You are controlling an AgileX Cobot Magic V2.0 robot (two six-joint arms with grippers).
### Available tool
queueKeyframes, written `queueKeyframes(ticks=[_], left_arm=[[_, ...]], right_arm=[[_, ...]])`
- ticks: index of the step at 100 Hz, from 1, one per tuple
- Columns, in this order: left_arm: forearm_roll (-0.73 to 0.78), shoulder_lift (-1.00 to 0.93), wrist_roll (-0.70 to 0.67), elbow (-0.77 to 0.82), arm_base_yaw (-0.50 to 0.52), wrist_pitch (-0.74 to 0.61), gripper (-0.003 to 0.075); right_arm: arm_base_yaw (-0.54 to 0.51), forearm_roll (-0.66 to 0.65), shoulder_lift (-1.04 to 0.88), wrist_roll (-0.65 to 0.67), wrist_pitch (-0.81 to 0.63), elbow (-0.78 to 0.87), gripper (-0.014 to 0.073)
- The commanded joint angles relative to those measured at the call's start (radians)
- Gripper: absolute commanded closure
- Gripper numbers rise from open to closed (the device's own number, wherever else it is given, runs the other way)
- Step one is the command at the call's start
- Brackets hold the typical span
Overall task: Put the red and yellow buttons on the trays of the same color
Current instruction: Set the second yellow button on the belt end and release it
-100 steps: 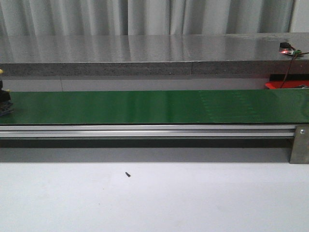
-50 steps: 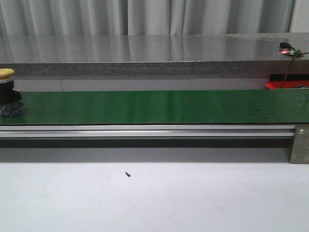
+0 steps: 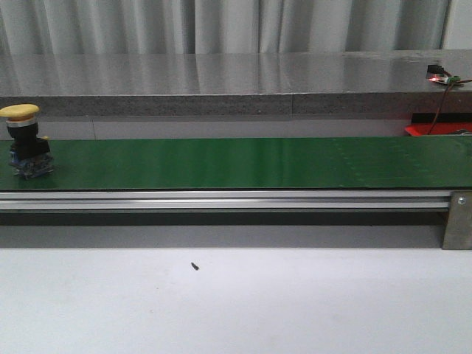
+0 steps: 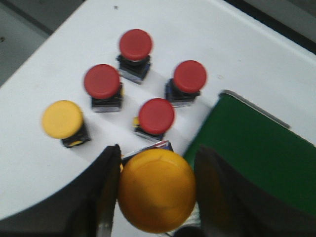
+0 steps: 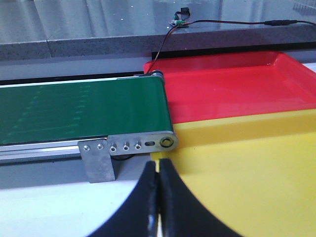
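My left gripper (image 4: 157, 197) is shut on a yellow button (image 4: 157, 190), its cap filling the space between the two dark fingers, above the white table next to the end of the green belt (image 4: 256, 148). Another yellow button (image 3: 22, 140) stands upright on the belt at the far left of the front view. Several red buttons (image 4: 155, 116) and one more yellow button (image 4: 62, 119) stand on the white table. My right gripper (image 5: 158, 170) is shut and empty, over the near edge of the yellow tray (image 5: 256, 168); the red tray (image 5: 232, 84) lies beyond it.
The green conveyor belt (image 3: 243, 162) runs across the front view on an aluminium rail (image 3: 221, 200), with a metal bracket (image 3: 457, 220) at its right end. A grey stone ledge (image 3: 221, 81) runs behind, carrying a small wired board (image 3: 439, 74).
The yellow button on the belt has travelled to the right, coming from the left edge fully into the front view.
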Motion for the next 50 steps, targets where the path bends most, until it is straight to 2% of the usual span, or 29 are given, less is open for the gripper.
queueKeyframes(ticks=[1,18,42,50], left_arm=[[-0.010,-0.030,0.002,-0.037,-0.056,-0.064,0.0543],[-0.010,0.024,0.002,-0.039,-0.126,-0.064,0.0543],[-0.010,0.066,0.002,-0.039,-0.143,-0.062,0.0541],[-0.010,0.066,0.002,-0.039,-0.146,-0.071,0.0514]], right_arm=[[0.004,-0.005,-0.019,-0.008,-0.075,-0.018,0.0653],[0.004,-0.005,-0.019,-0.008,-0.075,-0.018,0.0653],[0.004,-0.005,-0.019,-0.008,-0.075,-0.018,0.0653],[0.004,-0.005,-0.019,-0.008,-0.075,-0.018,0.0653]])
